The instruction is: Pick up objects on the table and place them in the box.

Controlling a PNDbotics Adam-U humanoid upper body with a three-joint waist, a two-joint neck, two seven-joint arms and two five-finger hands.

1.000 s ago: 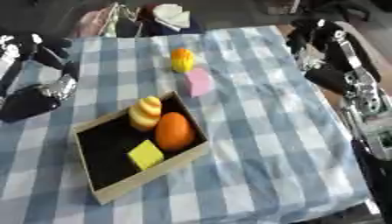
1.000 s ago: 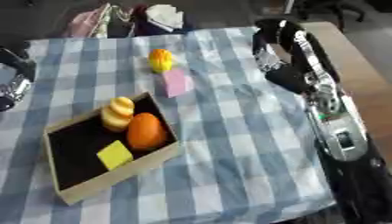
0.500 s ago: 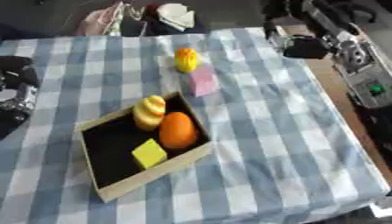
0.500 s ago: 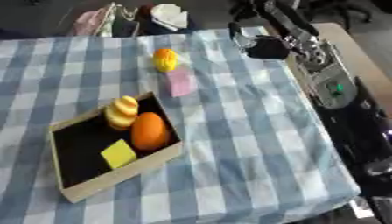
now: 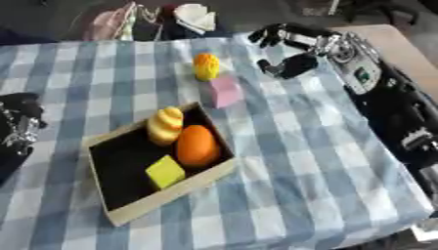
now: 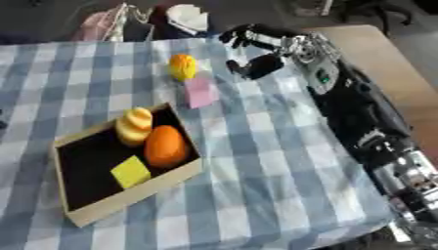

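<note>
1. The box (image 5: 163, 195) sits on the checked desk (image 5: 291, 176), holding a yellow cube (image 5: 165, 171), an orange (image 5: 198, 145) and a striped yellow piece (image 5: 165, 125).
2. The left hand (image 5: 17, 124) shows at the left edge; whether its fingers are spread, I cannot tell.
3. A pink block (image 5: 226, 92) lies just beyond the box, a yellow-orange object (image 5: 205, 66) just behind it.
4. The right hand (image 5: 291, 63) hovers beside these, fingers (image 5: 267, 35) spread and holding nothing.

2 head-mounted views look steeply down and forward at the bench (image 5: 325, 161). They sit side by side, so both share nearly the whole scene; the box (image 5: 137, 205) sits further left in the right eye view.
</note>
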